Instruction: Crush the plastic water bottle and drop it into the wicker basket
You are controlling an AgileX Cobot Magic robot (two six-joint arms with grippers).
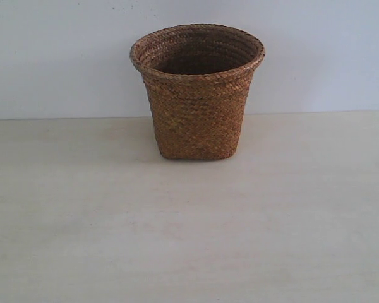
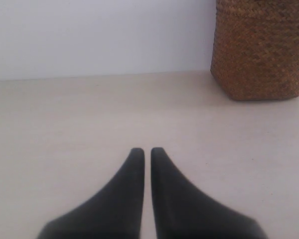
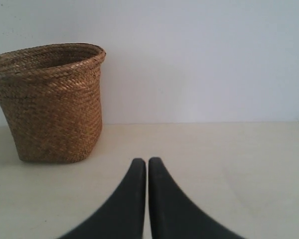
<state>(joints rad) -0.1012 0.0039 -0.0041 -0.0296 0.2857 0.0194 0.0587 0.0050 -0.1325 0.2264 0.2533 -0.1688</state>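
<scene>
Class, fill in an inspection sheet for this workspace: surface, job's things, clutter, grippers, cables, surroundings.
Surface: pale table, only the basket on it.
Job's things: basket upright near the wall; bottle in no view, basket's bottom hidden.
Clutter: nothing seen.
Grippers: left gripper shut, empty; right gripper shut, empty.
Cables: nothing seen.
Surroundings: plain pale wall behind.
</scene>
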